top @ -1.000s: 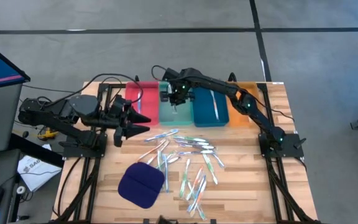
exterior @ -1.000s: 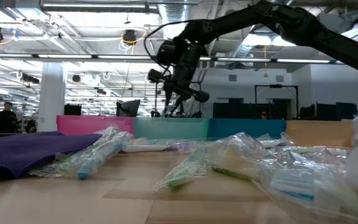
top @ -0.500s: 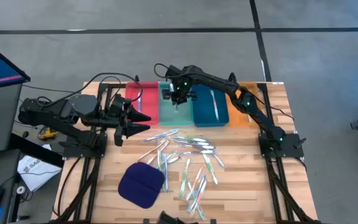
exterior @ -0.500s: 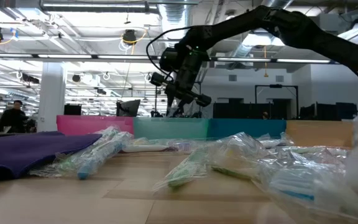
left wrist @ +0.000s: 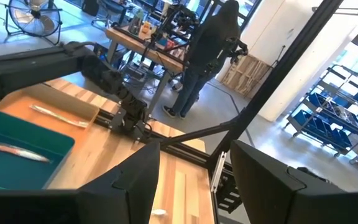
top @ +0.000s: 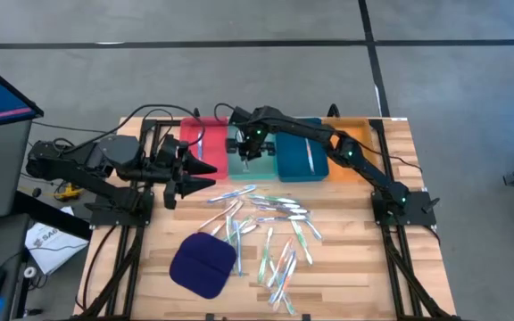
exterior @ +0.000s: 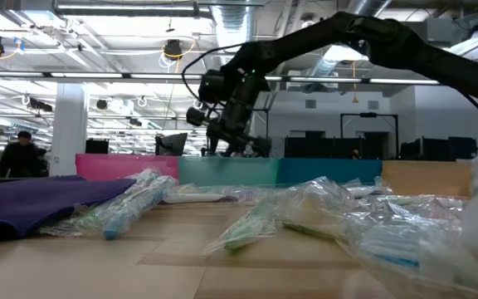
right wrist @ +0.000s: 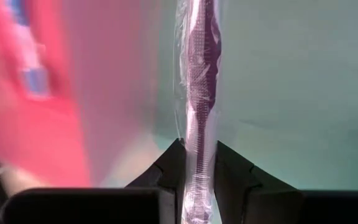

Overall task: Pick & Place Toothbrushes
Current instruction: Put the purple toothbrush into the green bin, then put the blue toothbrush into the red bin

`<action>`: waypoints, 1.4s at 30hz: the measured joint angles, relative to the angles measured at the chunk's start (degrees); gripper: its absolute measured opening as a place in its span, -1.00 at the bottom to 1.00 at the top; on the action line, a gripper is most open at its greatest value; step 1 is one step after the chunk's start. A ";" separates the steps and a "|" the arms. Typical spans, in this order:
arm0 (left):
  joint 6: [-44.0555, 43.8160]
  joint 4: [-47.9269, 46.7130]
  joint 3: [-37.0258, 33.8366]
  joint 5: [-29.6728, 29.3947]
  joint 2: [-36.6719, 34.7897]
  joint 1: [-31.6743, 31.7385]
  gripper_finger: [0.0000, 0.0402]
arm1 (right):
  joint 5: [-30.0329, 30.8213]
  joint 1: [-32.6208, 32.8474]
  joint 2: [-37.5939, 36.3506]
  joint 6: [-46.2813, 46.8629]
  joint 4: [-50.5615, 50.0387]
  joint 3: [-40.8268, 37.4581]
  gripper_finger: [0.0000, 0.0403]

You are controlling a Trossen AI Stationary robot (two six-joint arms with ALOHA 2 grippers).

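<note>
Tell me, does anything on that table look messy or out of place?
Mostly the toothbrushes: wrapped ones lie scattered at all angles over the wooden table, some overlapping, beside a dark blue pad. The trays hold only a few. The right gripper holds one purple wrapped toothbrush above the trays. Nothing looks damaged.

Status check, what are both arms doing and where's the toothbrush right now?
Right gripper over teal tray, shut on wrapped toothbrush. Left gripper waits open, table's left side. Nothing in the way.

Red tray point(top: 196, 141), teal tray point(top: 244, 163), blue tray point(top: 298, 153), purplish, clear-wrapped toothbrush point(right wrist: 197, 93), navy cloth pad point(top: 203, 263)
</note>
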 joint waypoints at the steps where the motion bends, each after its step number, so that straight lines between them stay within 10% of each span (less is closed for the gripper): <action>1: -0.02 0.02 0.00 0.00 0.00 -0.02 -0.05 | -0.06 0.06 0.09 -0.01 -0.49 -0.16 -0.73; 23: 0.04 -0.03 0.02 0.33 -0.01 -0.04 -0.05 | 0.69 0.85 0.77 1.85 4.29 -0.02 -0.69; 42: 0.00 -0.07 0.02 1.38 -0.02 -0.04 -0.05 | -2.14 0.37 0.77 0.73 5.94 -0.02 -0.11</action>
